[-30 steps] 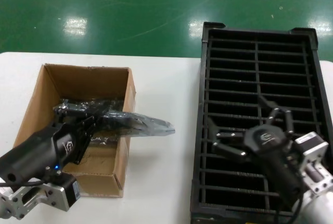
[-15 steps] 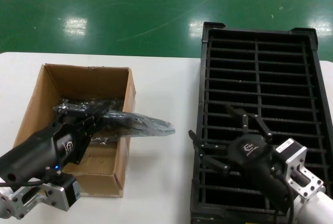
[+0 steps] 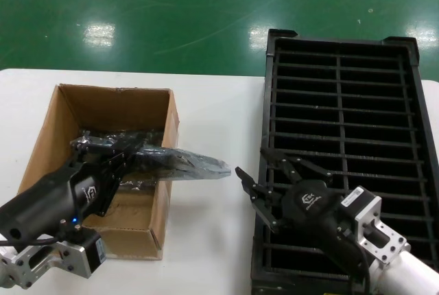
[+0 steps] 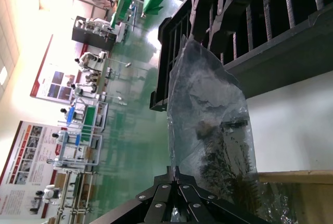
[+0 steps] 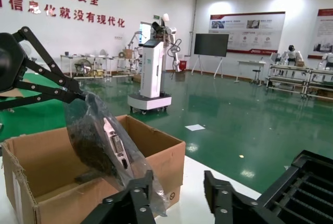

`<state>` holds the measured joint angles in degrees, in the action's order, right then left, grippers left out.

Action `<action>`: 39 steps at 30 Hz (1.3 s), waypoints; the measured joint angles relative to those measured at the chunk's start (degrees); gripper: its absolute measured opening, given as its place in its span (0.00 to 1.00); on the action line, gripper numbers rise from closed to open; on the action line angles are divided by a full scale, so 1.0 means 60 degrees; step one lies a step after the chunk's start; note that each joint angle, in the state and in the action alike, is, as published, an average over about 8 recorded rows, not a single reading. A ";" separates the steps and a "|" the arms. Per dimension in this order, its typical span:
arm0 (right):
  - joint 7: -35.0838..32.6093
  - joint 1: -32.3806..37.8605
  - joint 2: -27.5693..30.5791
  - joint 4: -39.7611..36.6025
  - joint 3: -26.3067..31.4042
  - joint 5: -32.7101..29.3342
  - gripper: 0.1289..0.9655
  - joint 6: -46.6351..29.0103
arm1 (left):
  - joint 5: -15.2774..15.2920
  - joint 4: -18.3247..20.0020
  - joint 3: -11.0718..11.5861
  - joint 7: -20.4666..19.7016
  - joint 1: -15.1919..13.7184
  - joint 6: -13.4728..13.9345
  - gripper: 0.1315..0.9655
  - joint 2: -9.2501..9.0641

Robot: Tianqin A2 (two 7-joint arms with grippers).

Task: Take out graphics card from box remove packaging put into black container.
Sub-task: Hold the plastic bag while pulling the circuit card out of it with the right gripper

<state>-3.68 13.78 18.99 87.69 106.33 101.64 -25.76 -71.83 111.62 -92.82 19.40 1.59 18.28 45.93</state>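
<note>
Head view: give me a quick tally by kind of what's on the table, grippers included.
Cardboard box: 1
Bagged graphics card, held over the box wall by the left gripper: 1
Black container: 1
Grippers: 2, the left gripper shut on the packaging, the right gripper open at the container's near left edge
Total: 5

A white table (image 3: pixel 212 116) fills the lower part of the head view with a glossy green floor (image 3: pixel 171 14) across the top, while the right wrist view shows a white machine (image 5: pixel 151 73) at centre left before a red-lettered wall (image 5: pixel 57 2).
</note>
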 joint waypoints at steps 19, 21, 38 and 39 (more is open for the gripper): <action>-0.0321 0.0291 0.0011 -0.0237 0.0451 -0.0125 0.05 -0.0598 | 0.0000 0.0000 0.0000 0.0000 0.0000 0.0000 0.01 0.0000; -0.0360 0.0324 -0.0003 -0.0254 0.0483 -0.0130 0.03 -0.0649 | 0.0000 0.0000 0.0000 0.0000 0.0000 0.0000 0.01 0.0000; -0.0744 0.0646 -0.0189 -0.0612 0.0580 -0.0011 0.01 -0.1071 | 0.0000 0.0000 0.0000 0.0001 0.0000 0.0001 0.01 -0.0001; -0.0782 0.0684 -0.0216 -0.0663 0.0579 0.0004 0.01 -0.1099 | 0.0000 0.0000 0.0000 0.0001 0.0000 0.0001 0.01 -0.0001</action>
<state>-8.38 17.88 17.69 83.71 109.80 101.66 -32.35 -71.83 111.62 -92.81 19.40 1.59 18.29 45.93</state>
